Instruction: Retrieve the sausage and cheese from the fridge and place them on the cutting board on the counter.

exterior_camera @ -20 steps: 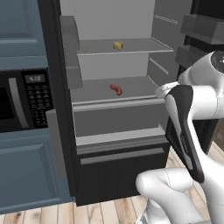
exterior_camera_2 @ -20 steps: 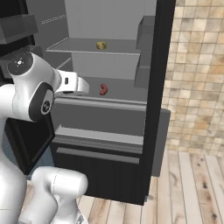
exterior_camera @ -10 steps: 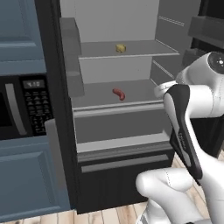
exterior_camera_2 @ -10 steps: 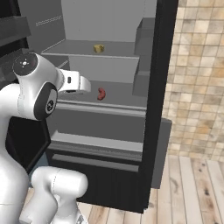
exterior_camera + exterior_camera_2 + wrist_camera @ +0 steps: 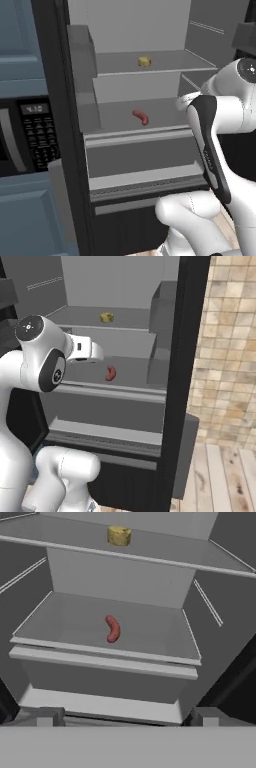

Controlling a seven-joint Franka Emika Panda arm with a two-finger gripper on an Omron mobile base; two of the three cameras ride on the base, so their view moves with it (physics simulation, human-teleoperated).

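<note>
Closer now than a second ago, the base has rolled toward the open fridge (image 5: 75, 150), so its shelves fill more of both base views; the food itself hasn't shifted. I see the sausage (image 5: 113, 628) lying alone mid-shelf, the cheese (image 5: 119, 535) on the shelf above, further back. My jaws stand wide open, holding nothing. I judge the sausage light, glossy, likely slippery and slightly soft; I'd pinch across its middle.

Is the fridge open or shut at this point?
Open. The fridge shows its grey inner shelves, with the sausage lying on the lower shelf and the cheese on the shelf above.
</note>
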